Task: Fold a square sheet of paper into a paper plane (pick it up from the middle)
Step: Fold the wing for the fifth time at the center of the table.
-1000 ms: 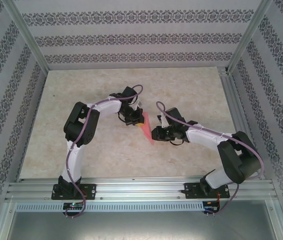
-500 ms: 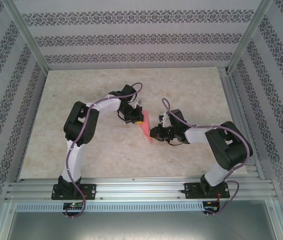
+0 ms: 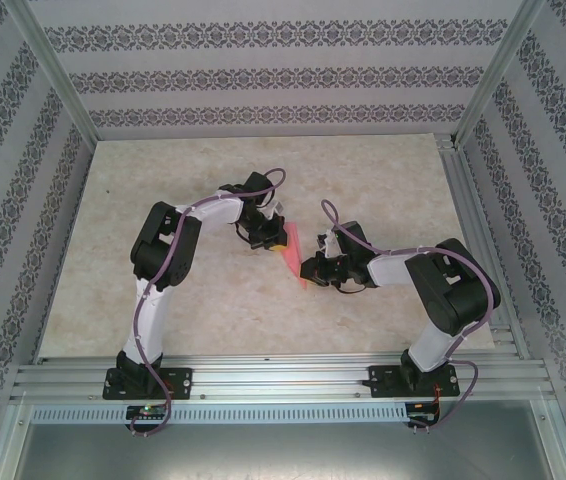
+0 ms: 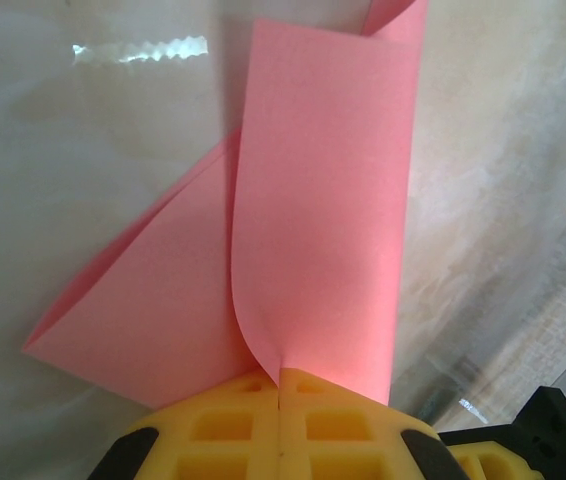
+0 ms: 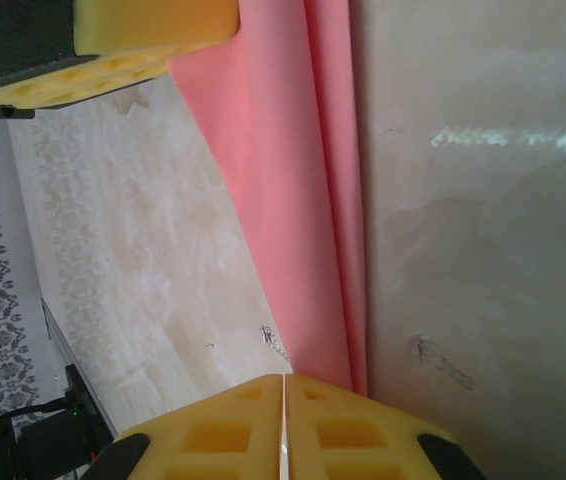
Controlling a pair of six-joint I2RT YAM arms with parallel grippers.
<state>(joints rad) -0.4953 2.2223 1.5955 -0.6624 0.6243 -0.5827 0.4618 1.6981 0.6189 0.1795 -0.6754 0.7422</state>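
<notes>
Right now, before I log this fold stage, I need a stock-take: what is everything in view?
paper sheet: one, pink-red, partly folded, mid-table between the grippers
table: one, beige marbled, under everything
walls: three, grey-white patterned, around the table
frame rails: several, silver, near edge and corners
left gripper: one, yellow pads, shut on the sheet's far end
right gripper: one, yellow pads, slightly open, at the sheet's near end

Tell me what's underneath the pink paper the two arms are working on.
Beneath the pink paper is the marbled table, visible past the paper's edges. The left gripper pinches the paper's far end. The table directly under the folded layers is covered.
</notes>
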